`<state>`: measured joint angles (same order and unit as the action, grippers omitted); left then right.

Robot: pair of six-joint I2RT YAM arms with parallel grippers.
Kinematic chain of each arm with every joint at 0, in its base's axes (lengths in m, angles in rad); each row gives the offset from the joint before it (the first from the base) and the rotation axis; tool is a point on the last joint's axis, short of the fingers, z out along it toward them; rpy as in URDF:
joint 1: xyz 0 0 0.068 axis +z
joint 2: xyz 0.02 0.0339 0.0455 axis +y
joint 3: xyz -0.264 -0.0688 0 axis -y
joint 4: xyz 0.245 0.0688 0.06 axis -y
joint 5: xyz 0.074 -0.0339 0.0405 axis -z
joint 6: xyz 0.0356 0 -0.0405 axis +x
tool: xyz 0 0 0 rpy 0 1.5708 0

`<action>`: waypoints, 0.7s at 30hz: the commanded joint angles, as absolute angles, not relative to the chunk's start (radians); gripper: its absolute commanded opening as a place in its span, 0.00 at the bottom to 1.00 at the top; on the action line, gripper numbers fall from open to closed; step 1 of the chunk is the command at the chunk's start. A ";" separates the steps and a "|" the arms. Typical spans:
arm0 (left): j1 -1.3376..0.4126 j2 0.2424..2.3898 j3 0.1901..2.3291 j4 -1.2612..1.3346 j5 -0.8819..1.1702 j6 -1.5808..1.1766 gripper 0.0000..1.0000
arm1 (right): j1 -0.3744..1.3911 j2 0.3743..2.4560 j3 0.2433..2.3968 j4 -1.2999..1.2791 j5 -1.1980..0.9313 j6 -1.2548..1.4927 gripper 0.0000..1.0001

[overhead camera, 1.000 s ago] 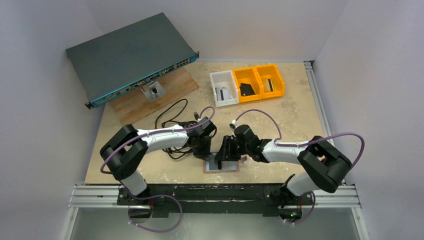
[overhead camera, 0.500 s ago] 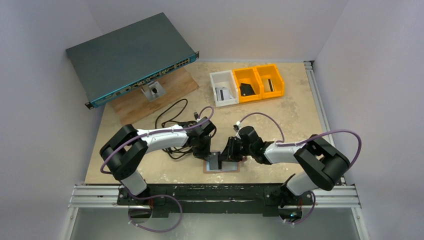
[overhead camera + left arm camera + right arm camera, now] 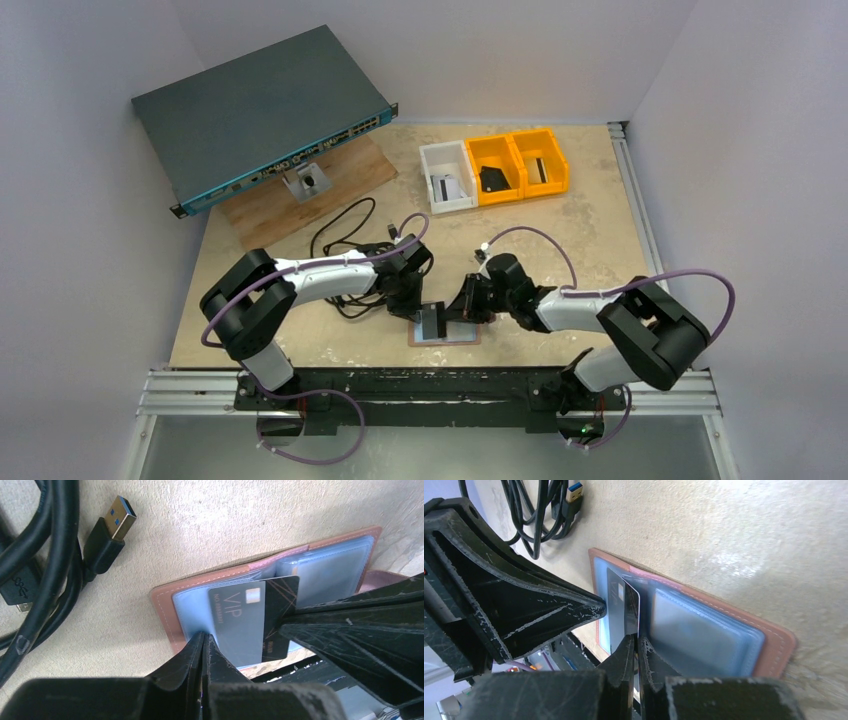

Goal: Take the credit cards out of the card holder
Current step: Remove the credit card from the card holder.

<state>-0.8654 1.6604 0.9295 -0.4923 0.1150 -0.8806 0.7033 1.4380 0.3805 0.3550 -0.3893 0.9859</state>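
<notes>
dark card (image 3: 279,615) pinched in right fingers (image 3: 636,647) over open card holder (image 3: 165,605) — left fingers (image 3: 202,645) clenched at its left edge.

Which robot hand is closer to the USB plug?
Left. The left gripper sits at the card holder's left edge, right beside the USB plug. The right gripper is farther off, over the holder's middle, pinching a dark card.

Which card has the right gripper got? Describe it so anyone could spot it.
At the table's near edge, between the two arms, the card holder lies open. One card sticks out of it: the right gripper pinches the black end of this grey-and-black VIP card.
</notes>
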 commanded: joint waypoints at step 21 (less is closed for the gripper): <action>-0.868 1.710 0.924 -0.539 0.048 -0.873 0.00 | 0.666 1.483 0.351 0.442 -0.446 0.972 0.17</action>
<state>-0.8661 1.6634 0.9298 -0.4946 0.1116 -0.8803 0.6716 1.4601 0.3531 0.4290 -0.4400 0.9791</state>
